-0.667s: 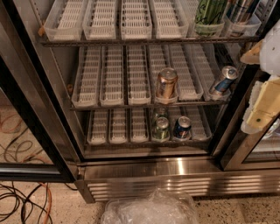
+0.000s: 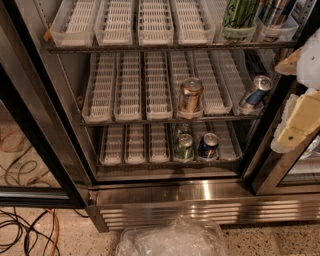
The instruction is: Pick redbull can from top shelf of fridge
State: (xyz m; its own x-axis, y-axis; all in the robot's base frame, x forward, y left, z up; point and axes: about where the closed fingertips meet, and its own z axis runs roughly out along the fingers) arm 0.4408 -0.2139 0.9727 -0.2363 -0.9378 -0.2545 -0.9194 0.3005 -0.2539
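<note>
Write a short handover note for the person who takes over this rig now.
Gripper: at the right edge, outside the fridge, apart from every can.
Redbull can: likely the blue-and-silver one at the right end of the top shelf, beside the green-and-black can, its top out of frame. A similar can leans one rack below.
Done: fridge open. Left: reach, grasp, lift out.

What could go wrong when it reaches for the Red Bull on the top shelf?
1. The redbull can stands close beside the green-and-black can on the top shelf; the gripper, at the picture's right edge, might knock that one.
2. A similar blue-and-silver can leans on the rack below and could be grabbed by mistake.
</note>
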